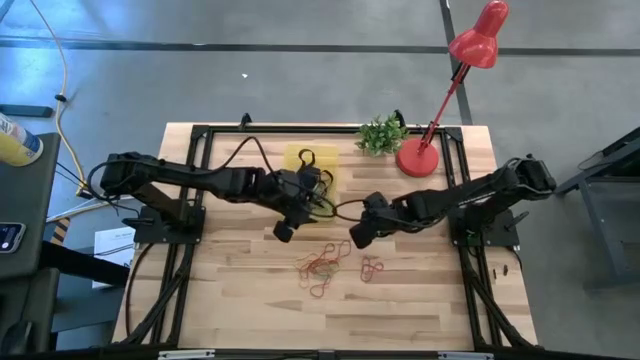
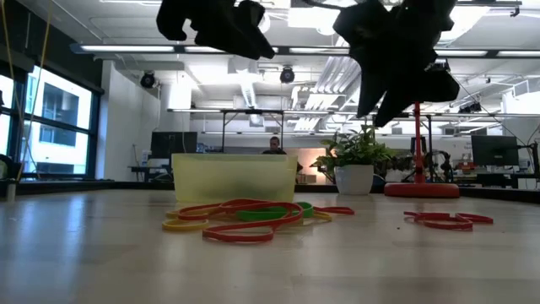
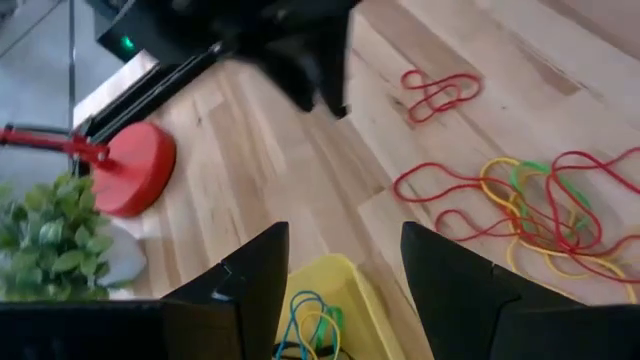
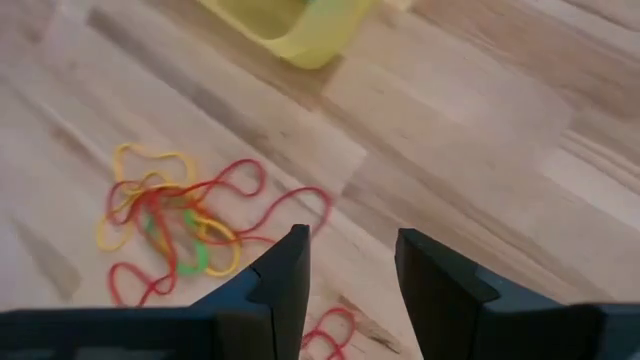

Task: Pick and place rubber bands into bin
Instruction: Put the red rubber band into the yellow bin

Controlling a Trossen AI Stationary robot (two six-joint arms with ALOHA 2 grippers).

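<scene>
The yellow bin (image 1: 300, 160) stands at the table's far middle and holds a few rubber bands (image 3: 312, 322). A tangle of red, yellow and green rubber bands (image 1: 322, 265) lies on the wood toward the near side, with a small red cluster (image 1: 372, 268) to its right. My left gripper (image 1: 284, 230) hangs open in the air just near of the bin, with nothing between its fingers (image 3: 250, 285). My right gripper (image 1: 358, 236) hovers open above the table, right of the tangle (image 4: 175, 230), also with nothing in it.
A red lamp with a round base (image 1: 418, 158) and a small potted plant (image 1: 381, 133) stand at the far right, beside the bin. Black cables (image 1: 245, 150) loop over the far left of the table. Bare wood lies along the near edge.
</scene>
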